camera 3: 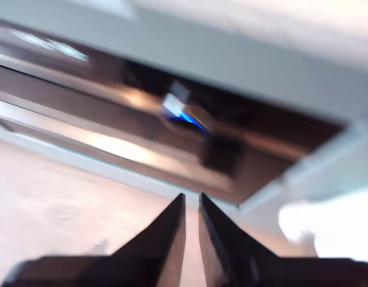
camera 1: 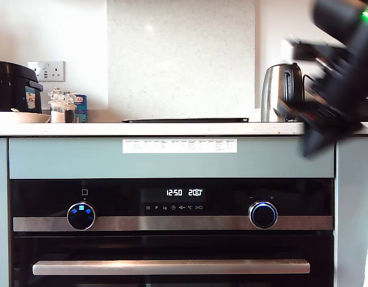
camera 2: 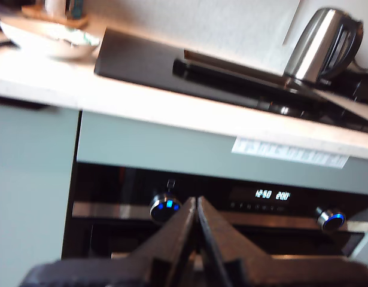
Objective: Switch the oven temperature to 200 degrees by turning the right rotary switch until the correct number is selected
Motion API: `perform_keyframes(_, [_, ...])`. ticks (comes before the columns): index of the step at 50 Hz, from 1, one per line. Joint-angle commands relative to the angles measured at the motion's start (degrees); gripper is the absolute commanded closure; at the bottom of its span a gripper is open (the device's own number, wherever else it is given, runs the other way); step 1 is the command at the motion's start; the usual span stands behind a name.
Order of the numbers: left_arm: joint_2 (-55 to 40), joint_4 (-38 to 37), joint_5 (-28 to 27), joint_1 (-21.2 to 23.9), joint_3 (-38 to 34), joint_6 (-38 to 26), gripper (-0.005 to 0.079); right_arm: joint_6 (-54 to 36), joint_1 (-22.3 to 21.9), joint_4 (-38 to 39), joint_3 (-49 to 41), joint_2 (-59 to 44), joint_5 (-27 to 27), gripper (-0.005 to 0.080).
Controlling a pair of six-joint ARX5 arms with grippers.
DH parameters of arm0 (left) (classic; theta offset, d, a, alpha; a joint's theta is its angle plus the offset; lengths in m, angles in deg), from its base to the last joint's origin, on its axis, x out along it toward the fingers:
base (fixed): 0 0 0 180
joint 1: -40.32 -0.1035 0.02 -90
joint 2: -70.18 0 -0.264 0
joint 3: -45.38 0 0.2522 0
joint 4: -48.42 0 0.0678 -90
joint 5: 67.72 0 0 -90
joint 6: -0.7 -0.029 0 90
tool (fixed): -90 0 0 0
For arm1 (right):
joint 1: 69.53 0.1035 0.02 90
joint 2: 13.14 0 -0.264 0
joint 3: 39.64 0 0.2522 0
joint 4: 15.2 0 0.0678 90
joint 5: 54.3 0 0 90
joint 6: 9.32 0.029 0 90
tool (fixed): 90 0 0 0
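Observation:
The oven (camera 1: 172, 224) fills the lower exterior view, black glass with a steel strip. Its display (camera 1: 184, 192) reads 12:50 and 200. The right rotary switch (camera 1: 263, 214) has a plain dark face with a blue ring and nothing touches it. It also shows as a knob (camera 2: 331, 219) in the first wrist view and as a blurred blue glow (camera 3: 184, 116) in the second. My first gripper (camera 2: 195, 203) is shut and empty, well back from the oven. My second gripper (camera 3: 192, 200) is shut and empty, away from the knob. A blurred arm (camera 1: 336, 78) hangs at the exterior view's upper right.
The other knob (camera 1: 81, 216), with lit blue icons, sits at the exterior view's left. A steel bar handle (camera 1: 170, 266) runs below. On the worktop are a kettle (camera 1: 281, 91), a black hob (camera 1: 184, 120), jars (camera 1: 59, 106), a black cooker (camera 1: 13, 86) and a bowl (camera 2: 49, 37).

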Motion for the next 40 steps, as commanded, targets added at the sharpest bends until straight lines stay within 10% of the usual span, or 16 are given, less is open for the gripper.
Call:
perform_keyframes(1, [0.09,-0.92,0.00,-0.15,0.74,-0.28,0.0764,0.09,-1.05,2.32,-3.04,3.45,-0.04,0.0712])
perform_keyframes(25, [0.09,-14.27,0.00,-0.15,0.74,-0.28,0.0764,1.77,-6.95,26.95,-22.47,26.60,9.86,0.0712])
perform_keyframes(40, [0.09,-21.03,-0.02,-0.15,0.74,-0.28,0.0764,1.16,-13.42,31.85,-31.50,37.38,-0.66,0.0712])
